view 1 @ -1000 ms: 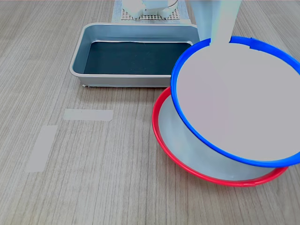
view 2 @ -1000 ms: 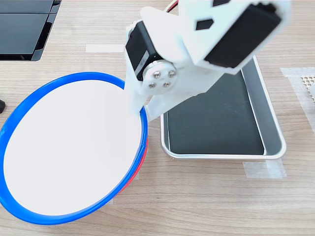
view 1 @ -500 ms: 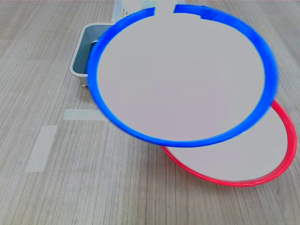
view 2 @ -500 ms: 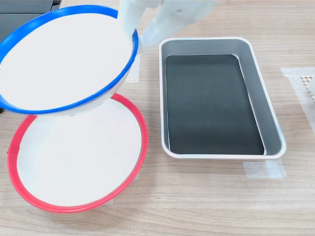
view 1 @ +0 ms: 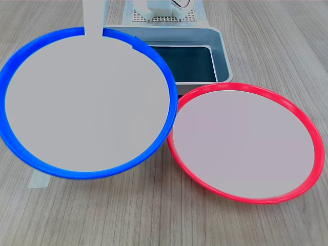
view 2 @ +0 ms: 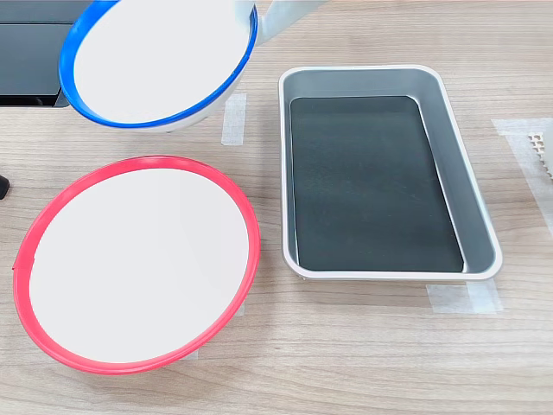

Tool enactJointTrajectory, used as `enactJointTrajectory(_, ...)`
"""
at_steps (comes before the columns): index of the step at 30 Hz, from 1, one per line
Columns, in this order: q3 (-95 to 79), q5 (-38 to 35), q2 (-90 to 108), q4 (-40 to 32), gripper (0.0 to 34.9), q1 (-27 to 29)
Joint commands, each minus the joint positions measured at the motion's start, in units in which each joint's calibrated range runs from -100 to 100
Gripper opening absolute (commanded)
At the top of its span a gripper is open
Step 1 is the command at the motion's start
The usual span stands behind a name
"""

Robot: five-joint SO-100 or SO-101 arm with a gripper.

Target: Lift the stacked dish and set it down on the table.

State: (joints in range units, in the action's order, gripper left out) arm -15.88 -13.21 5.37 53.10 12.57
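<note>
- The blue dish [view 1: 87, 102] fills the left half of the first exterior view; in the second exterior view it [view 2: 160, 60] sits at the upper left of the frame, tilted and held clear of the table [view 2: 346, 363].
- The gripper [view 1: 94, 20] shows only as a white finger crossing the dish's rim at the top of the first exterior view, and as a white piece [view 2: 281, 13] at the dish's right rim at the top of the second exterior view; it pinches that rim.
- The red plate [view 1: 243, 141] lies flat on the table [view 1: 128, 220], at the right of the first exterior view and the lower left of the second exterior view [view 2: 138, 264]; the two rims nearly meet in the first exterior view.
- The tray [view 2: 389, 173] rests at centre right of the second exterior view, partly behind the blue dish in the first exterior view [view 1: 205, 56].
- Tape [view 2: 233, 117] lies between dish and tray.
</note>
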Motion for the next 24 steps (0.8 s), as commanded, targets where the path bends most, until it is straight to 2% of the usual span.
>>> enactJointTrajectory(1,-1.83,-0.83,-0.13,-3.37,0.0,2.26)
enactJointTrajectory(10,-5.74,-1.42,-4.65,-9.97,0.0,3.20)
enactJointTrajectory(24,-7.83,-1.56,-8.06,-14.51,0.0,2.16)
